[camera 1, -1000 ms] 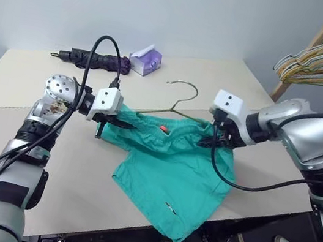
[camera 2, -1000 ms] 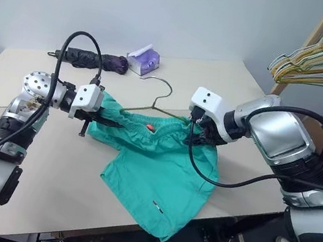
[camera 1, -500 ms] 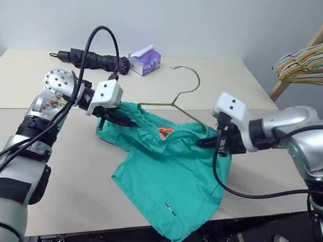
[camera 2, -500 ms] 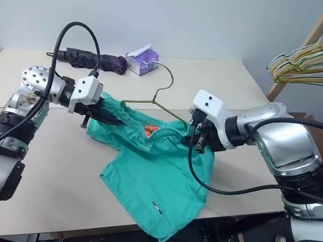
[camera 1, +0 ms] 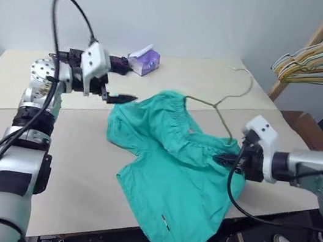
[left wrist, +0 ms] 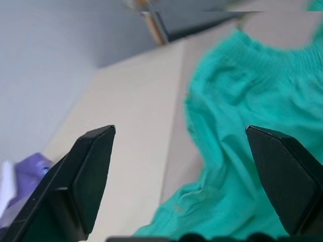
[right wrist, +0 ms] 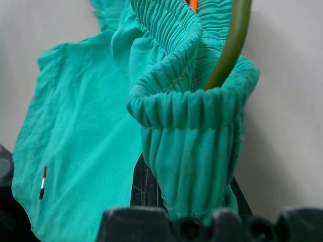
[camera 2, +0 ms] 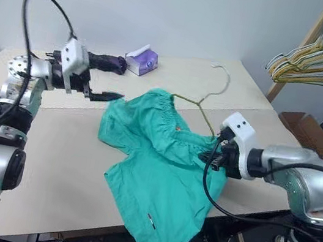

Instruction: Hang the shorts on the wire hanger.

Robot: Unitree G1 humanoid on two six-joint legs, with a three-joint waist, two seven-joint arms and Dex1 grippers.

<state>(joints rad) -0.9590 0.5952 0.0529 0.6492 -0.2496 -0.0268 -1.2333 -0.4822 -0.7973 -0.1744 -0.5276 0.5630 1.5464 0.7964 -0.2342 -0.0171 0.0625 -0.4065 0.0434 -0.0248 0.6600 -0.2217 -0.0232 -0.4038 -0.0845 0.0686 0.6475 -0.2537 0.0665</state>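
Shorts (camera 1: 170, 178): teal-green soft fabric with a ribbed, gathered elastic waistband, held up rumpled over the tabletop (camera 1: 80, 163), one leg hanging over its near edge.
Wire hanger (camera 1: 223, 103): thin olive-gold wire, hook raised, one end running down into the waistband.
Right gripper (camera 1: 229, 161): jaws clenched on the bunched waistband.
Left gripper (camera 1: 122, 97): jaws released, beside the shorts, apart from them.
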